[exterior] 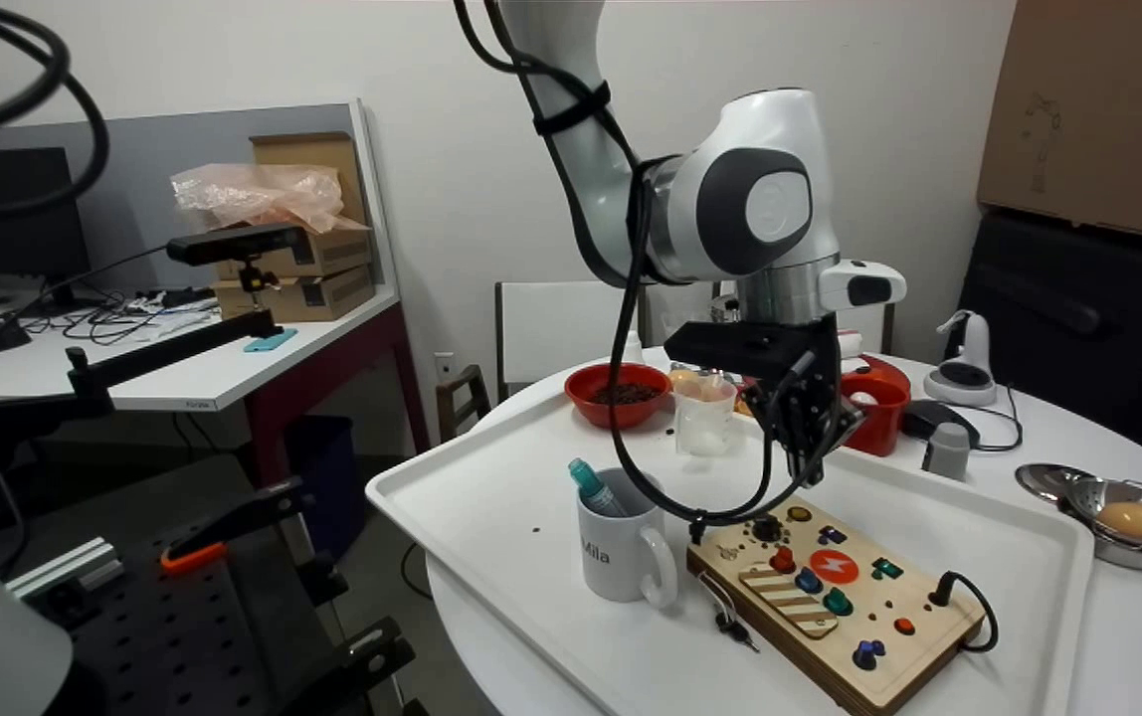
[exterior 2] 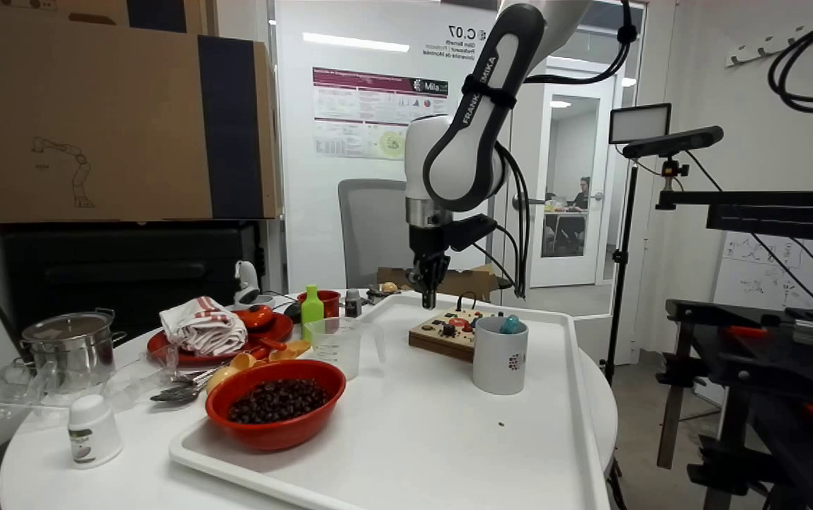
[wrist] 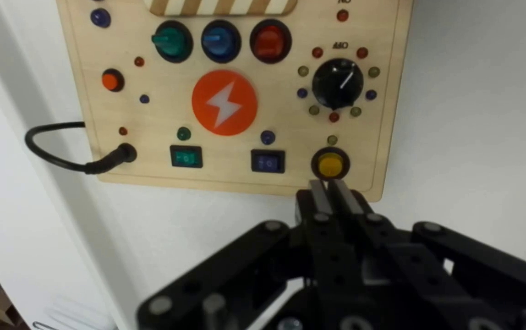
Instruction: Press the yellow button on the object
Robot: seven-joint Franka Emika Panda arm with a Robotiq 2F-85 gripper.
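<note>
Cannot see all of the wooden board in the wrist view, cut off at the top; lose part of it behind the white mug in an exterior view. Can place the yellow button near a corner of it, just past the pressed-together pincer; cannot judge the pincer's height. Find a teal-capped marker in the mug, dark beans in the red bowl, an egg-like thing in a steel pan
</note>
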